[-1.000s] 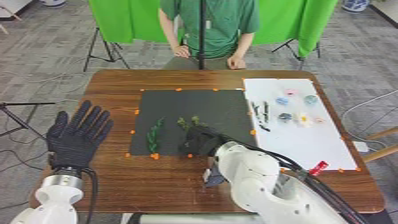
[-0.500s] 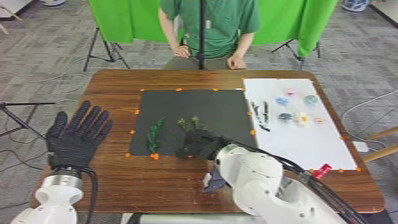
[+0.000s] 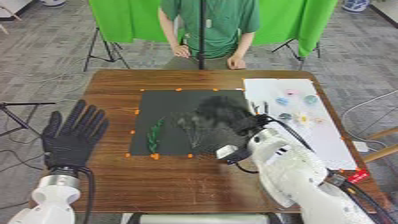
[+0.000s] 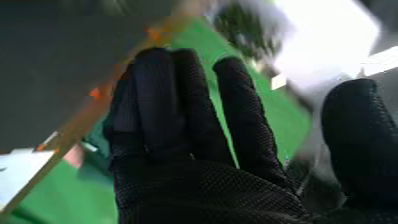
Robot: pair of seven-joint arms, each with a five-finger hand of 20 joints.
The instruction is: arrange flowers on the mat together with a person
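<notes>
My left hand (image 3: pixel 71 137) is open over the table's left side, fingers straight. Blurred, my right hand (image 3: pixel 222 112) hovers above the right half of the dark mat (image 3: pixel 164 102). In the right wrist view my right hand (image 4: pixel 191 165) has straight fingers with the thumb apart, holding nothing. A leafy green stem (image 3: pixel 154 137) lies on the mat's left part. Beside it, just left of my right hand, is a thinner sprig (image 3: pixel 193 131). On the white sheet (image 3: pixel 315 150) are a pink flower (image 3: pixel 290 92), a blue flower (image 3: pixel 282 101) and a yellow flower (image 3: pixel 303 119).
Several more small blooms and dark stems (image 3: pixel 264 108) are on the white sheet, close to my right hand. A person sits across the table (image 3: pixel 115 82), hands near its far edge. Orange tape marks (image 3: pixel 155 156) line the mat's border.
My right hand has moved forward and to the right, away from the lower end of the thin sprig, which stays on the mat. My left hand has shifted slightly.
</notes>
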